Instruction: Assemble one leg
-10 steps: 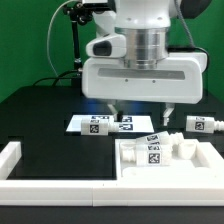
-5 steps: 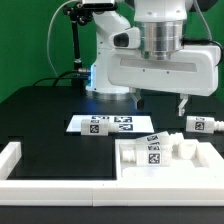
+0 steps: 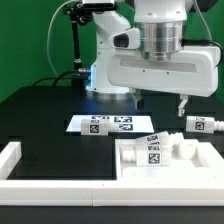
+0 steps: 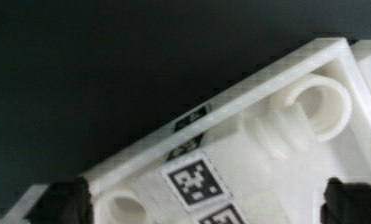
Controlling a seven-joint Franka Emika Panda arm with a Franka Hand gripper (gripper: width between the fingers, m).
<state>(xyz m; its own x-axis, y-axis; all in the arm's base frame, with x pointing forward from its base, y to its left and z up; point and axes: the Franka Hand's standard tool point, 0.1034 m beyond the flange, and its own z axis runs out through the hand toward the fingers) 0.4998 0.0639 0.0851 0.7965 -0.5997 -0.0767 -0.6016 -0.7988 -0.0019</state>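
– Leg, exterior view?
– Lying on table at the exterior view's right edge, lower than gripper and well apart from it.
– Gripper?
– Wide open, empty, touching nothing, hovering over block.
– Wrist view?
– Dark fingertips spread either side of tagged block corner; can't make out leg.
– Change?
– Same as half a second ago; a second ago gripper sat lower and further to the exterior view's left.

tagged white block on dark table
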